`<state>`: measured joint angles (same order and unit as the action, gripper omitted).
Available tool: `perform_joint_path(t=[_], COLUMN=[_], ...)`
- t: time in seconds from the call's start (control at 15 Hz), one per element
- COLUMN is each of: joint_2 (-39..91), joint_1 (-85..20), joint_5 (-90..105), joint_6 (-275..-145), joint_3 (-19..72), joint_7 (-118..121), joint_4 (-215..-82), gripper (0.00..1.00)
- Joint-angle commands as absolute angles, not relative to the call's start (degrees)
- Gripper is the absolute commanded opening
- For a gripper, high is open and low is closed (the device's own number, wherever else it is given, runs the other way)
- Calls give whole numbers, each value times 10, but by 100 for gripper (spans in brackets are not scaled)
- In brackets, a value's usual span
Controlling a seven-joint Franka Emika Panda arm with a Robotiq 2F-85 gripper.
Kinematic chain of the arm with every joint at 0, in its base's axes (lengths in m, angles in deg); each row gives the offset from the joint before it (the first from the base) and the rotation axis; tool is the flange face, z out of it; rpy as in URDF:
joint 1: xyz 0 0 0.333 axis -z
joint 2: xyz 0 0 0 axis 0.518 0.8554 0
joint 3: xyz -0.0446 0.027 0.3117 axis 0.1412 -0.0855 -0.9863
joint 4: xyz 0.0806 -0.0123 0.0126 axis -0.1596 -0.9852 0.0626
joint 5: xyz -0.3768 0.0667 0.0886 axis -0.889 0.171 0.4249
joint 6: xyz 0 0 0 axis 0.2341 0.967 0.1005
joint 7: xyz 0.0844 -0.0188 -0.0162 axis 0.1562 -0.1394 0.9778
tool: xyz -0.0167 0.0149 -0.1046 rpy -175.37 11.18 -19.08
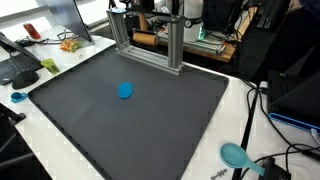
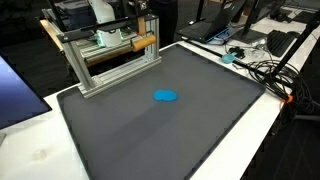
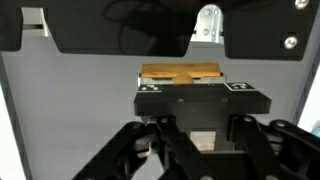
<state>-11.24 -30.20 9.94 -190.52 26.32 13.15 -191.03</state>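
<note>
In the wrist view my gripper (image 3: pixel 202 120) comes up from the bottom edge. Its two dark fingers (image 3: pixel 166 125) stand against the sides of a black block (image 3: pixel 200 100) with two white marker squares on top, and the jaws are shut on it. A tan wooden piece (image 3: pixel 180 73) is fixed to the block and hangs from it. In both exterior views an aluminium frame (image 1: pixel 150 42) (image 2: pixel 110 62) stands at the back of the mat and the picture's top edge cuts off most of the gripper. A blue lump (image 1: pixel 125 91) (image 2: pixel 165 97) lies alone mid-mat, far from the gripper.
A dark grey mat (image 1: pixel 180 130) (image 2: pixel 150 140) covers the white table. A teal scoop (image 1: pixel 236 155) and black cables (image 1: pixel 250 110) (image 2: pixel 265 70) lie off one side of the mat. Laptops, food and clutter (image 1: pixel 45 45) sit beyond the other edge.
</note>
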Motion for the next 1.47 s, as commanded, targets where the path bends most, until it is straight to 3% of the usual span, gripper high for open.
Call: perform_joint_path(t=[0.0,0.73,1.4], joint_2=[-167,-252,-264], joint_1=[-300,-302,-300], joint_5=[96,106,86], joint_6=[-1882,-1879,-1974], joint_3=[256,237,208], joint_7=[129,75,23], joint_4=[-1946,-2032,-2095], gripper=[23,23,23])
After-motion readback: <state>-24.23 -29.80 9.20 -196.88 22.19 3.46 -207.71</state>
